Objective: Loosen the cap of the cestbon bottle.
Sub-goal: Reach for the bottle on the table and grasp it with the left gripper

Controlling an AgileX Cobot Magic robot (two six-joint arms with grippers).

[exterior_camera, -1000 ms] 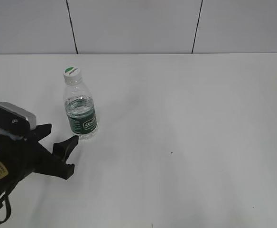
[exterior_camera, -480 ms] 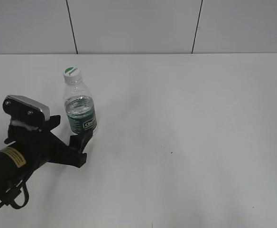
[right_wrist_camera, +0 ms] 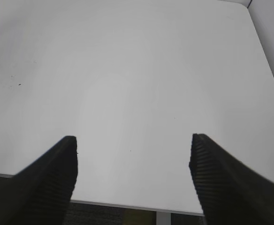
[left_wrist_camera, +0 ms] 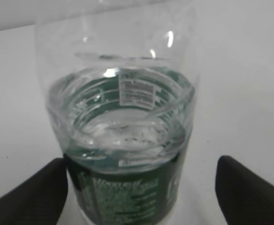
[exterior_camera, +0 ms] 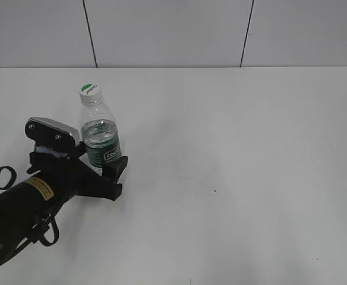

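Observation:
The cestbon bottle (exterior_camera: 102, 142) stands upright on the white table at the left, clear with a dark green label. Its white cap (exterior_camera: 90, 92) with a green mark is on top. My left gripper (exterior_camera: 104, 163) is open, with its two black fingers either side of the bottle's lower part. In the left wrist view the bottle (left_wrist_camera: 123, 140) fills the frame between the fingers (left_wrist_camera: 249, 192); the left finger is next to the label and the right one stands apart. The cap is out of that view. My right gripper (right_wrist_camera: 133, 150) is open and empty over bare table.
The white table (exterior_camera: 233, 148) stretches to the right of the bottle. A grey panelled wall (exterior_camera: 161, 29) runs along the back. The right wrist view shows the table's edge (right_wrist_camera: 127, 204) just below the right gripper.
My left gripper has moved forward and right until its open fingers stand either side of the bottle's lower part. The bottle has not moved.

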